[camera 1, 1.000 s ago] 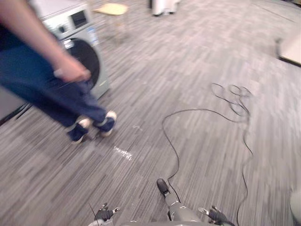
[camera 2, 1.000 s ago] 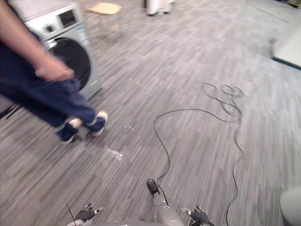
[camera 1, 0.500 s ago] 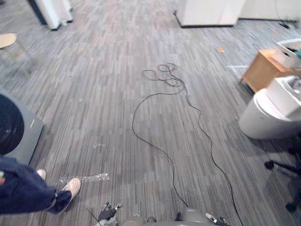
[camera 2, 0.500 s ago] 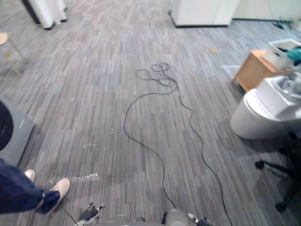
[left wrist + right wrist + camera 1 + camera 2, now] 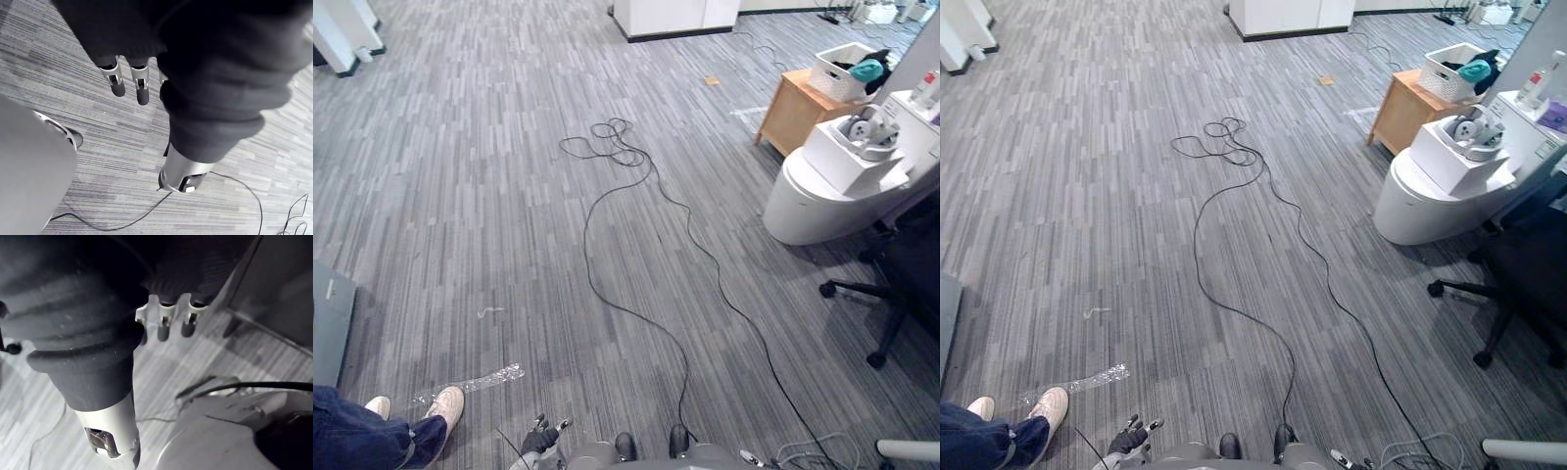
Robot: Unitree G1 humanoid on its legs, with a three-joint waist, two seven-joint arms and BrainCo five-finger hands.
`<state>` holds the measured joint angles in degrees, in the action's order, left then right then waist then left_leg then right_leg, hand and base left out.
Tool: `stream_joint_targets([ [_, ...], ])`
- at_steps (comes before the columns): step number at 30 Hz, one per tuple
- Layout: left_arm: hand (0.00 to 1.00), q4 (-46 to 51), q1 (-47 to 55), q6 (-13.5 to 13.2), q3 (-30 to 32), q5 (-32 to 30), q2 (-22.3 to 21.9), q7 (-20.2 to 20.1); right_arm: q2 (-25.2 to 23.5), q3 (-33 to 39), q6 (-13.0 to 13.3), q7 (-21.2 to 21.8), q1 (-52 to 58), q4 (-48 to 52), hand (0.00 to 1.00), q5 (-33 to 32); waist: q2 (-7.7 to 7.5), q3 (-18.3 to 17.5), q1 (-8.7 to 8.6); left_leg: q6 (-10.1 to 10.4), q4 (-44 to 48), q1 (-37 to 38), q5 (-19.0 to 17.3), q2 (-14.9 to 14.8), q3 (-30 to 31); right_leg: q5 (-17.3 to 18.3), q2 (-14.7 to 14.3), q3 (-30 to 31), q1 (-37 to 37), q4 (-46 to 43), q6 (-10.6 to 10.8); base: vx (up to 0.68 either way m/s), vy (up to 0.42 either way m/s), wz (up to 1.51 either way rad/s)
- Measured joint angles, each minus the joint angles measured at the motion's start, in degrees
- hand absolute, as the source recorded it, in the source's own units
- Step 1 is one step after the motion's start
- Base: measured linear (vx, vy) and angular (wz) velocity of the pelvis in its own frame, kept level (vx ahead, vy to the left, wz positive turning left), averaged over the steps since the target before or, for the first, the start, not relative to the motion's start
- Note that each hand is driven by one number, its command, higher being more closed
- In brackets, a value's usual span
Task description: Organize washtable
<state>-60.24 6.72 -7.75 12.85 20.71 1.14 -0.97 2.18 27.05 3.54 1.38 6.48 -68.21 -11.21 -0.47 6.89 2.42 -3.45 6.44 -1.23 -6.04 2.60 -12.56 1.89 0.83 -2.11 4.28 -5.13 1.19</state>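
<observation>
**A:** What do you have, starting at your left?

**B:** At the far left is a person's leg in dark blue trousers (image 5: 357, 441) with a white shoe (image 5: 445, 404). Just past it, a clear crumpled plastic strip (image 5: 475, 380) lies on the grey striped carpet (image 5: 460, 196). Your left hand (image 5: 139, 88) hangs low at your side, its fingers straight and loosely apart around nothing. Your right hand (image 5: 164, 325) hangs the same way, empty. I judge both are down because nothing is within reach.

**A:** And the washtable?

**B:** It is well apart from you, off to the right.
- A small wooden cabinet (image 5: 788, 117) carries a white slatted basket (image 5: 832, 78) with a teal cloth (image 5: 867, 70) in it.
- Nearer you, a white rounded pedestal unit (image 5: 808, 206) bears an open white box (image 5: 837, 162) of small items.
- A black wheeled office chair (image 5: 911, 245) stands just beside the pedestal unit.
- The white countertop (image 5: 1520, 110) at the edge, with 1 pale bottle (image 5: 1531, 86) on it, is probably the washtable.

You need to walk over before either hand can work.
</observation>
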Motion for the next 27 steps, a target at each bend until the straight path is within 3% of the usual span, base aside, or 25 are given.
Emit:
stream_joint_targets([
  [7, 0.00, -0.30, -0.12, 0.02, -1.57, -1.73, 0.41, -0.10, 0.14, -1.21, 0.55, -0.05, 0.07, 0.12, 0.00, -1.69, -0.05, -0.65, -0.22, -0.48, -4.51, -0.02, 2.39, 1.55, 0.58, -4.65, 0.23, 0.93, -0.03, 5.45, 0.52, -0.06, 0.049, -0.03],
  [16, 0.00, -1.26, -0.47, 0.05, -2.14, -3.66, 0.96, -0.13, 0.73, -5.02, 0.59, 0.11, -0.20, 0.41, 0.00, -1.52, -0.48, -2.13, -0.23, -0.77, -4.52, 0.52, 2.56, 2.99, 0.05, -5.92, 1.39, 2.25, -1.19, 7.26, 1.53, -0.01, 0.049, -0.05],
  [17, 0.00, -2.57, -0.45, 0.12, -2.14, -5.47, 1.10, -0.16, 0.96, -5.67, 0.55, 0.19, -0.70, 0.39, 0.00, -1.57, -0.16, -3.88, -0.27, -0.86, -6.41, 2.00, 2.66, 3.07, -0.06, -6.27, 1.41, 2.23, -1.99, 7.36, 2.14, 0.00, 0.000, 0.00],
  [27, 0.00, -2.03, -0.24, 0.00, -2.13, -5.82, 1.28, 0.51, 1.63, -7.86, 0.66, 0.12, -1.06, 0.40, 0.00, -1.57, -0.16, -3.89, -0.13, -0.40, -6.24, 1.29, 2.97, 3.33, 1.82, -6.06, 1.98, -0.55, -1.96, 7.16, 2.22, 0.00, -0.006, 0.12],
])
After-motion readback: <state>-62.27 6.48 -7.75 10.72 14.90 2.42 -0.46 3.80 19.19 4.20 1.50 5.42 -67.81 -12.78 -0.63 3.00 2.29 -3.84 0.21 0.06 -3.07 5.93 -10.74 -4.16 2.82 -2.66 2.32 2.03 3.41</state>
